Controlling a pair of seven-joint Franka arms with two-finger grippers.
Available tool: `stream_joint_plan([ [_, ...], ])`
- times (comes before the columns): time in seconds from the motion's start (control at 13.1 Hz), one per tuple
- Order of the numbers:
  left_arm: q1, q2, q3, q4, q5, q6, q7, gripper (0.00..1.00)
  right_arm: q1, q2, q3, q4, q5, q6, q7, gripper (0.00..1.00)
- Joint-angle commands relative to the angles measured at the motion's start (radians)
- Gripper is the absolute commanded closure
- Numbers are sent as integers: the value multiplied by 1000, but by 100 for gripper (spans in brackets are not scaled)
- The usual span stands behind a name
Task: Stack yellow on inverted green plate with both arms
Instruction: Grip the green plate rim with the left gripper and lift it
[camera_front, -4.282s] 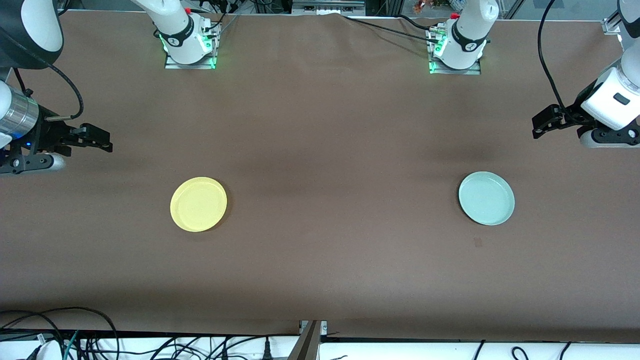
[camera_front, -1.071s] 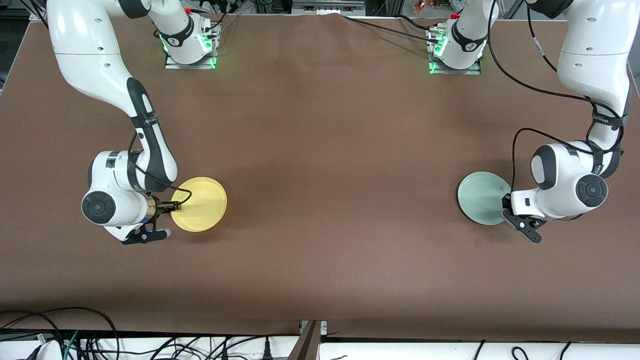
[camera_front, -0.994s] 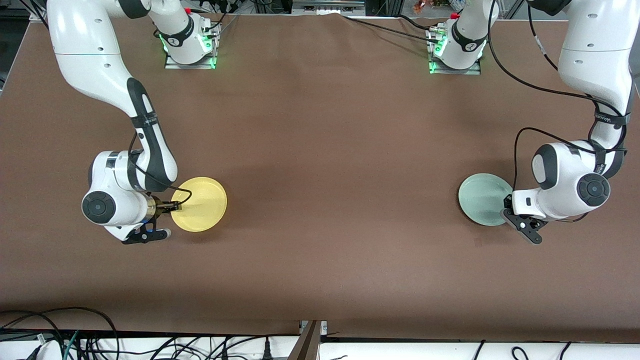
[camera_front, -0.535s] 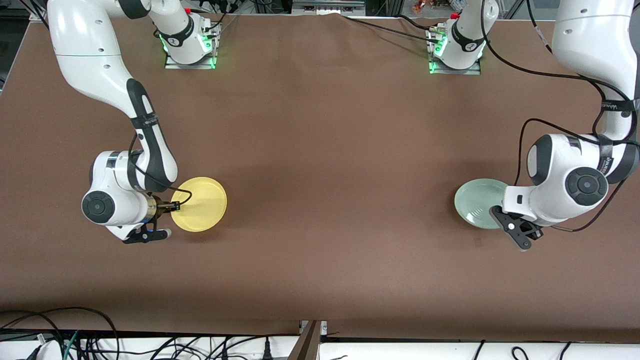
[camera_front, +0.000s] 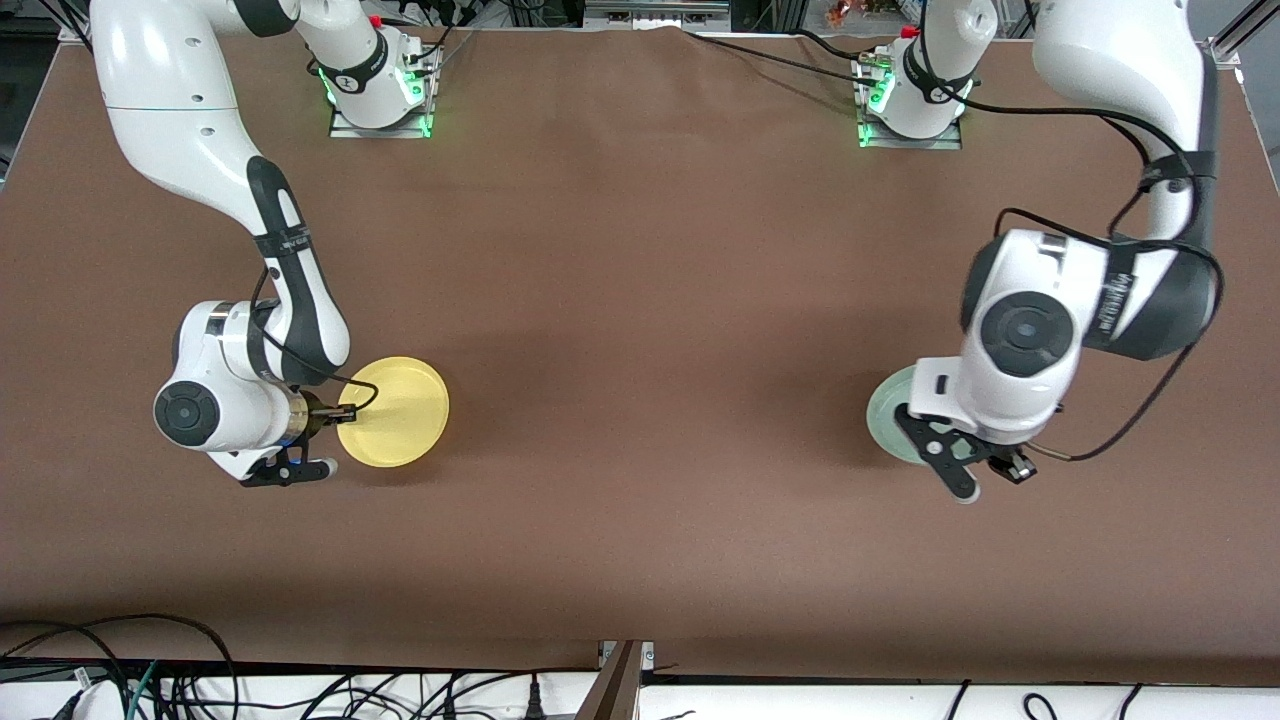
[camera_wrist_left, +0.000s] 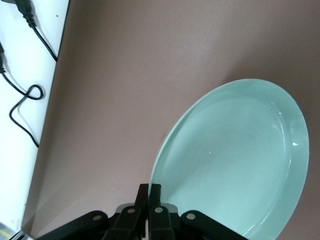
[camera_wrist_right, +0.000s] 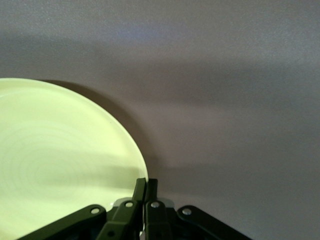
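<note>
The yellow plate (camera_front: 400, 412) lies toward the right arm's end of the table. My right gripper (camera_front: 348, 411) is shut on its rim at the edge toward that end. In the right wrist view the gripper (camera_wrist_right: 146, 189) pinches the yellow plate's (camera_wrist_right: 60, 160) rim. The green plate (camera_front: 888, 422) is tilted and held above the table toward the left arm's end, mostly hidden under the left hand. My left gripper (camera_front: 945, 447) is shut on its rim. In the left wrist view the gripper (camera_wrist_left: 150, 194) clamps the green plate's (camera_wrist_left: 235, 160) edge, and the plate's hollow side shows.
The brown table (camera_front: 640, 300) carries only the two plates. Both arm bases (camera_front: 378, 85) stand at the edge farthest from the front camera. Black cables (camera_front: 300, 690) lie off the table's near edge and also show in the left wrist view (camera_wrist_left: 30, 90).
The left arm has lifted the green plate off the table, tilted it and carried it toward the table's middle. The yellow plate is now in the right gripper's hold.
</note>
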Motion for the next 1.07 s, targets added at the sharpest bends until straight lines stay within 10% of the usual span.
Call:
stream_joint_plan([
  [0.0, -103, 18, 13, 30, 134, -67, -179, 100, -4, 0, 1, -11, 17, 14, -5, 100],
  [0.99, -622, 265, 19, 30, 471, -491, -1238, 100, -9, 2, 1, -11, 17, 15, -16, 100],
])
